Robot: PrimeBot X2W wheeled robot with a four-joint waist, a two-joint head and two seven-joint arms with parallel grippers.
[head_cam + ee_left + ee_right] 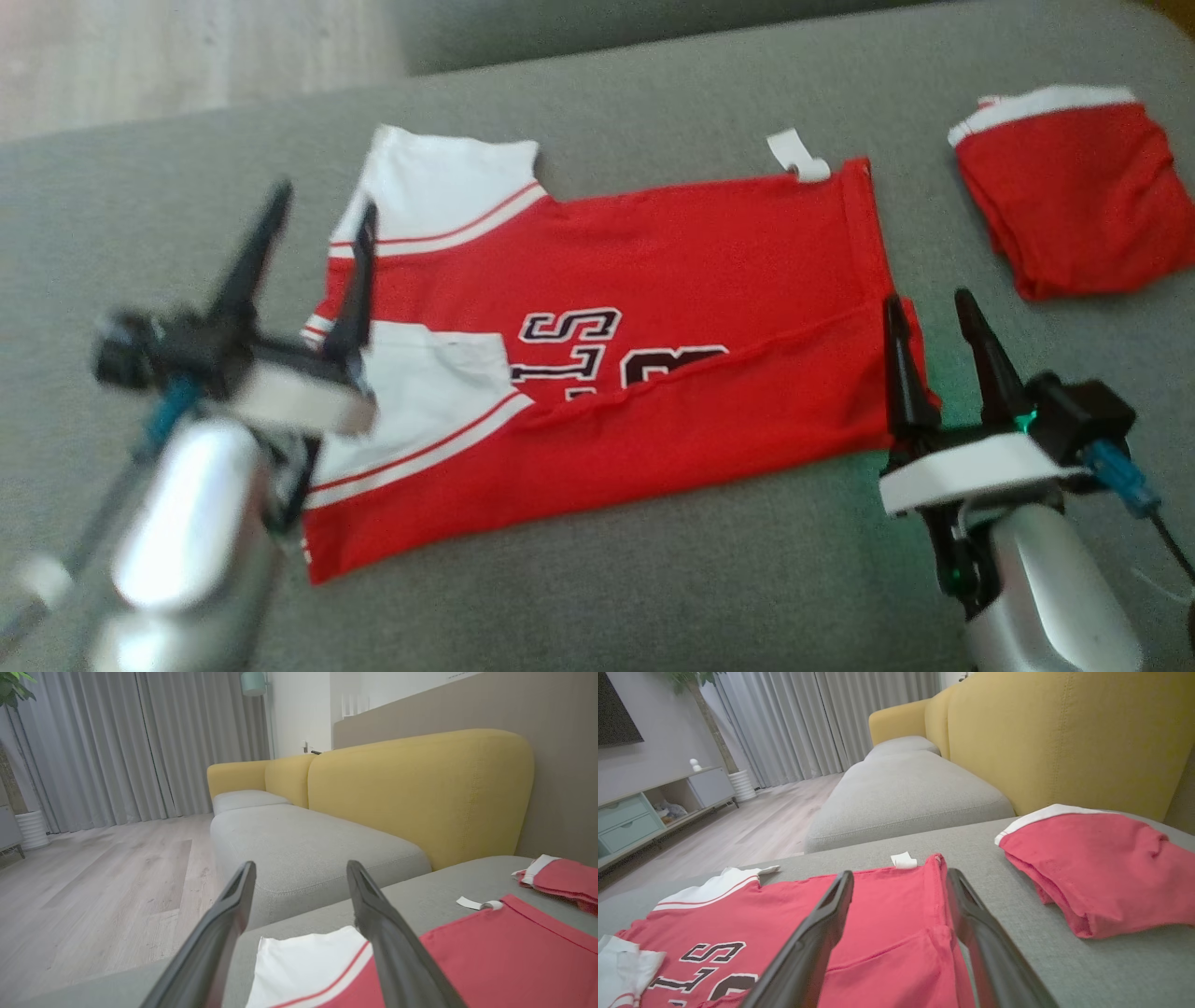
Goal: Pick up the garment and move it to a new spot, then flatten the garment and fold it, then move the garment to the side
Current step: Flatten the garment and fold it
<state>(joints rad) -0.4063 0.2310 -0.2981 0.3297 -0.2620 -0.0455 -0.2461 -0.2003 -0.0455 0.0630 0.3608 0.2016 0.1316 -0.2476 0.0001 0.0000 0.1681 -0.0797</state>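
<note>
**Jersey laid out on the grey cushion, both claws open**

The red jersey (653,271) lies spread across the middle of the grey cushion (653,579), its collar end towards the cushion's left side and its hem towards the right. From my head camera I can see its near long edge turned up over the body along a slanted crease, covering the lower part of the black lettering (569,327). One white sleeve (439,177) points to the cushion's far edge, and the other (429,373) lies folded in on the chest. A small white tag (798,154) sticks out at the far hem corner.

My left gripper (325,201) is over the cushion's left part at the collar end, fingers spread wide with nothing between them. One finger crosses the jersey's shoulder edge in my view, and I cannot tell whether it touches the cloth. That arm is blurred in the head view.

My right gripper (926,301) sits at the near hem corner, towards the cushion's right. It is also spread wide and grips nothing; its wrist camera shows the hem running between the two fingers.

A second red garment (1074,205) with a white band lies folded at the cushion's far right corner, apart from the jersey. Behind the cushion is a yellow backrest (420,788). Beyond its left end are a wooden floor (117,882) and grey curtains (117,742).
</note>
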